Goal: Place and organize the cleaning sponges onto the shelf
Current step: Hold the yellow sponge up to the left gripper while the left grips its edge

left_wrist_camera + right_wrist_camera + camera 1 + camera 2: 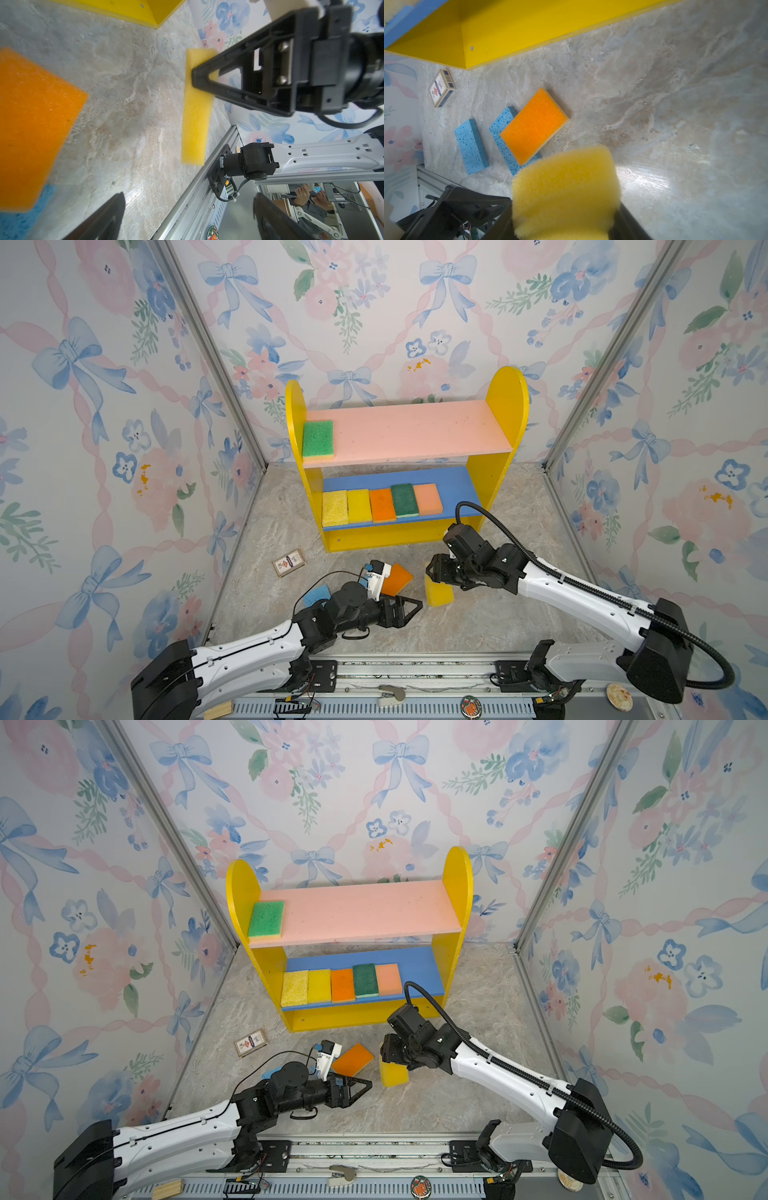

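The shelf (505,414) stands at the back. A green sponge (318,438) lies on its pink upper board, and several sponges (381,504) sit in a row on the blue lower board. In front of it, my right gripper (432,572) is shut on a yellow sponge (439,593) (564,182), held on edge well above the floor. To its left on the floor, an orange sponge (533,126) lies partly on a light blue sponge (501,128), with another blue sponge (471,145) beside them. My left gripper (415,608) (187,218) hangs open and empty near the orange sponge.
A small printed card box (288,562) lies on the floor left of the shelf. Wallpapered walls close in on three sides. A metal rail (415,672) runs along the front, with a small wooden block (218,709) on it.
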Robot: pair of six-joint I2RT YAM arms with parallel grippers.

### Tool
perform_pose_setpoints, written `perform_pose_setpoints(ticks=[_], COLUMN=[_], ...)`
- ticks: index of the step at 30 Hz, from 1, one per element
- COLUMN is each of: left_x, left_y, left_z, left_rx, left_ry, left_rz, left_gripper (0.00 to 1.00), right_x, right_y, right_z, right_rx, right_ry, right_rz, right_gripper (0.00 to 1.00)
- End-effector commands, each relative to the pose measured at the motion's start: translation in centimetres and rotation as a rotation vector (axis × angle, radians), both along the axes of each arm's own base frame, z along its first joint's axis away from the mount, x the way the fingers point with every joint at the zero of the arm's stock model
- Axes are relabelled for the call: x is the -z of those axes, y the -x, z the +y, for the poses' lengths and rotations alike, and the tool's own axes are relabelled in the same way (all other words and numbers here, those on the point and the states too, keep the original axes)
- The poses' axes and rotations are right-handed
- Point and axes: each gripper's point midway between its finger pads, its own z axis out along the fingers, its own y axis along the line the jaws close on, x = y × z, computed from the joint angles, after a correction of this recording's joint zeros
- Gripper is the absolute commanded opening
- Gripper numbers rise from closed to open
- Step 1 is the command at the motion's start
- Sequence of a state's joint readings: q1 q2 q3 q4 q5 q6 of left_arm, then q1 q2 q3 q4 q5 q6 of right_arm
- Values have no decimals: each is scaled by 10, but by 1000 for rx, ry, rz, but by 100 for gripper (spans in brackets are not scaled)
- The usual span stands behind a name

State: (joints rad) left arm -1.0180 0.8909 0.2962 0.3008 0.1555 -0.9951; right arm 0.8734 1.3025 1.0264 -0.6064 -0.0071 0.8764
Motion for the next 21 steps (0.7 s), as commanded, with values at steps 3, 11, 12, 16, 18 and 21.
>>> perform_pose_setpoints(ticks=[3, 11, 12, 16, 18, 21], left_x=[-22, -21, -21, -18, -18, -24], left_y=[-14, -25, -25, -28, -30, -30], left_z=[-10, -14, -15, -16, -15, -14], left_rx=[-36, -83, -80, -95, -104, -104], left_ry=[37, 38, 42, 51, 62, 92], left_rz=[-78, -74, -71, -45, -32, -30], left_gripper=[95, 70, 66, 48, 39, 33], right_x=[-22, -31, -32, -35, -36, -37], right_y=[2, 8, 8, 10, 9, 10], right_z=[33, 49, 49, 51, 50, 49], right_rx=[-25, -55, -55, -65, -67, -79], right_ry=[-85, -116, -119, -124, -123, -121], right_rz=[-26, -36, -37, -42, -48, -54], right_gripper=[58, 57, 56, 56, 56, 63])
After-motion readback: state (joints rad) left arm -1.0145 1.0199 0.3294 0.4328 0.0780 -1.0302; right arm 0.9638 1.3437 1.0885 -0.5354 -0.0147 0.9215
